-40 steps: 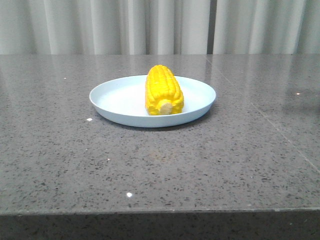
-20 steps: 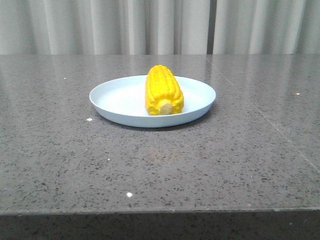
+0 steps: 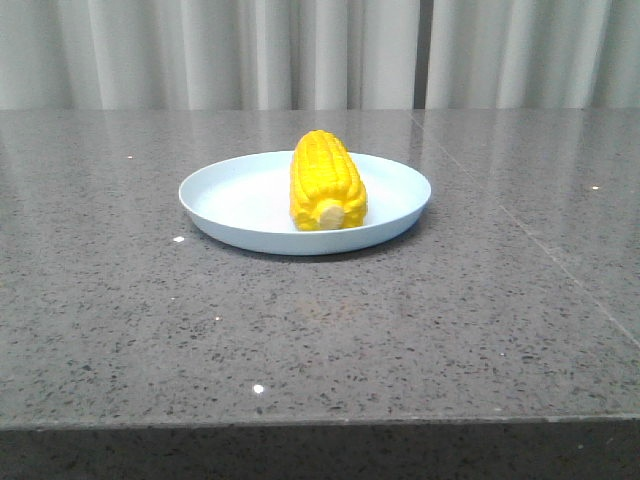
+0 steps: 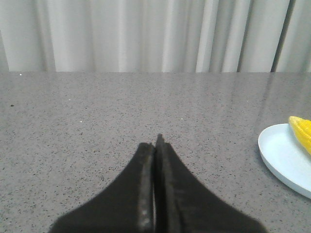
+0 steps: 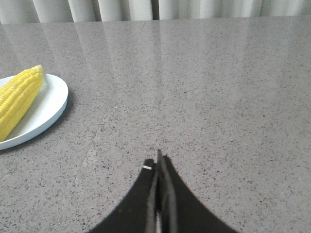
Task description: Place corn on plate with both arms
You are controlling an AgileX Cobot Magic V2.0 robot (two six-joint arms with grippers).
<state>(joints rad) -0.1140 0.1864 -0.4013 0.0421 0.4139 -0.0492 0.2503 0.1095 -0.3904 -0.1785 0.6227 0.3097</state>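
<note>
The yellow corn (image 3: pixel 327 181) lies on the pale blue plate (image 3: pixel 235 198) at the middle of the table, its pale stub end toward the camera. It also shows in the left wrist view (image 4: pixel 302 131) on the plate (image 4: pixel 283 158), and in the right wrist view (image 5: pixel 17 100) on the plate (image 5: pixel 47 107). My left gripper (image 4: pixel 155 144) is shut and empty, over bare table to the left of the plate. My right gripper (image 5: pixel 157 163) is shut and empty, over bare table to the right of the plate. Neither gripper shows in the front view.
The grey speckled stone table (image 3: pixel 320 330) runs to a front edge near the camera. Pale curtains (image 3: pixel 320 50) hang behind the table's far edge.
A dark shape at the front view's right edge one second ago has gone out of view. The corn and the plate have not moved.
</note>
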